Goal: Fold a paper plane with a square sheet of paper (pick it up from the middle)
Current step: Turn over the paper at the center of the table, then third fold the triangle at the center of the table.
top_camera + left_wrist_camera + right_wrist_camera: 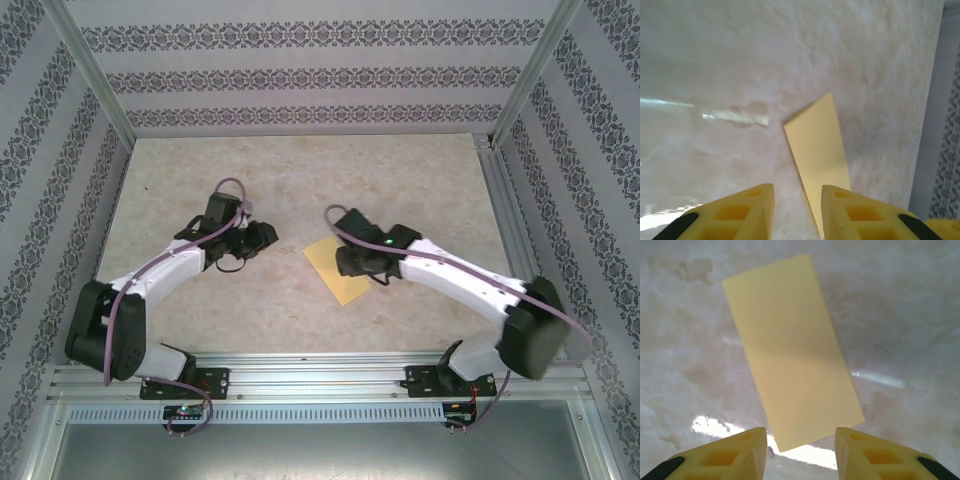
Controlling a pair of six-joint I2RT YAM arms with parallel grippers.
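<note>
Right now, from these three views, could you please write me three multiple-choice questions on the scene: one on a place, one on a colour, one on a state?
1. Where is the sheet of paper?
A. flat on the table, by the right tool
B. lifted off the table, in the right tool
C. flat on the table, at its far edge

2. What colour is the paper?
A. white
B. pale yellow
C. blue

3. How do the right tool's jaws stand?
A. shut on the paper
B. shut on nothing
C. apart, holding nothing

Answers: 1 A, the top view shows it flat beside the right tool. 2 B, both wrist views show pale yellow. 3 C, the right wrist view shows a gap between the fingers, with the paper lying on the table.
</note>
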